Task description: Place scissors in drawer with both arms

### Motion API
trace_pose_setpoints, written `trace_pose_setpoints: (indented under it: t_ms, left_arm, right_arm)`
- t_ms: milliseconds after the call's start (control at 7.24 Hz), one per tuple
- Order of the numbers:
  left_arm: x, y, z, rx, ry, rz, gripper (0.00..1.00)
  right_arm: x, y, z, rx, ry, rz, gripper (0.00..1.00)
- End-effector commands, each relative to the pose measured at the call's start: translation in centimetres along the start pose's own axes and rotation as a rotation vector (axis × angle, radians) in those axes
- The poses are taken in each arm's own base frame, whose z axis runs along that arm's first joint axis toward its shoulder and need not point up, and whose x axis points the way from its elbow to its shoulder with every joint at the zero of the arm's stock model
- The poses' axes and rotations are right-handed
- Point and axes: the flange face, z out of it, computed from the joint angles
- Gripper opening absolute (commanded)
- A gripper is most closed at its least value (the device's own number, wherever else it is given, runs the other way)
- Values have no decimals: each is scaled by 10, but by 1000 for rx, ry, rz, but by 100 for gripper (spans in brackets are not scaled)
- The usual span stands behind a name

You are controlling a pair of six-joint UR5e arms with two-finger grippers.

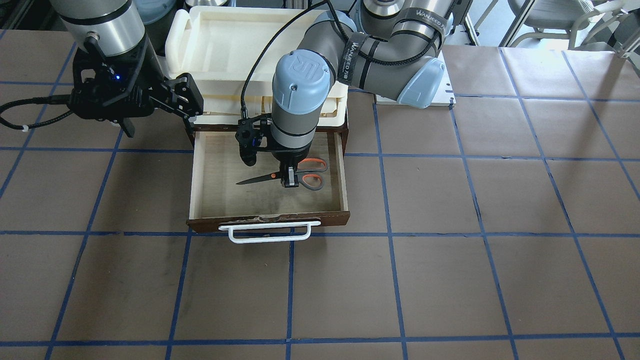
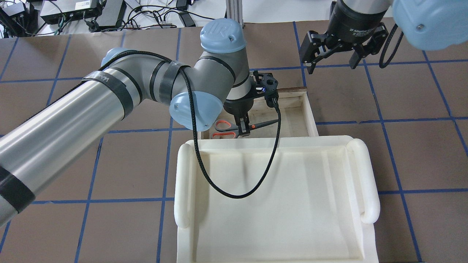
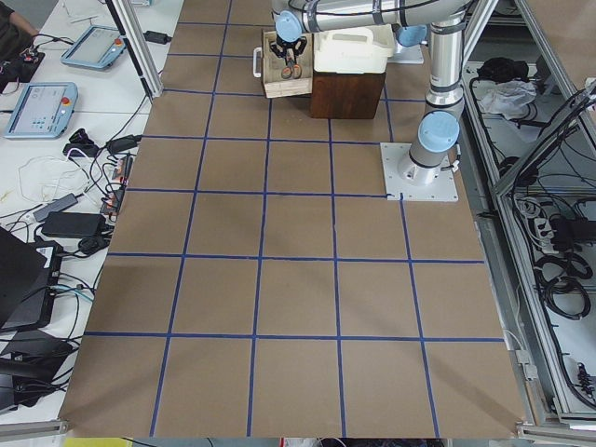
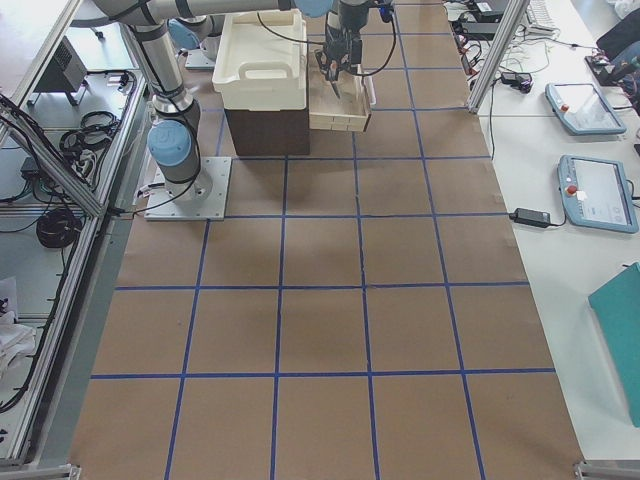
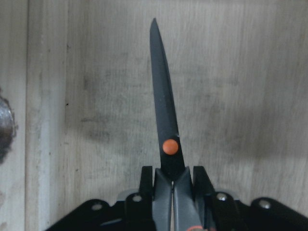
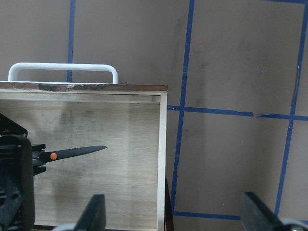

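Observation:
The drawer [image 1: 197,175] is pulled open, its white bar handle [image 1: 270,232] toward the front. The scissors [image 1: 272,176] are inside it, with the blades pointing toward the right arm's side. My left gripper [image 1: 290,180] reaches down into the drawer and is shut on the scissors just behind the orange pivot, as the left wrist view shows the gripper [image 5: 173,180] and scissors [image 5: 166,120]. I cannot tell whether the scissors touch the drawer floor. My right gripper [image 1: 160,112] is open and empty, beside the drawer's back corner, above the table. It also shows in the overhead view [image 2: 331,60].
A cream foam tray [image 2: 274,190] sits on the dark cabinet [image 3: 346,93] behind the drawer. The left arm's black cable [image 2: 226,190] loops over the tray. The brown table has blue grid lines. Tablets and cables lie on the side benches.

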Motion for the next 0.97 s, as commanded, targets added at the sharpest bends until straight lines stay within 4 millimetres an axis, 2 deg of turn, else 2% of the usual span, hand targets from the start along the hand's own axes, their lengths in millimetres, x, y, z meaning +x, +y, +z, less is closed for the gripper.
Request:
trace_pose_setpoints:
  t_ms: [0, 138, 276, 414, 691, 829]
  left_arm:
    - [-2, -2, 8, -3, 6, 0, 18]
    - [-2, -2, 9, -4, 9, 1, 43]
    - [1, -2, -2, 6, -6, 4, 71]
    - [3, -2, -9, 16, -19, 1, 84]
    - [6, 1, -44, 42, -74, 7, 85]
    - [6, 11, -77, 62, -119, -15, 85]
  right_arm:
    - [1, 0, 0, 4, 0, 2, 100]
    - [0, -1, -1, 7, 0, 1, 100]
    - [0, -1, -1, 7, 2, -1, 100]
    - [0, -1, -1, 7, 2, -1, 100]
    - [1, -1, -1, 7, 2, 1, 100]
    - [1, -1, -1, 7, 2, 1, 100]
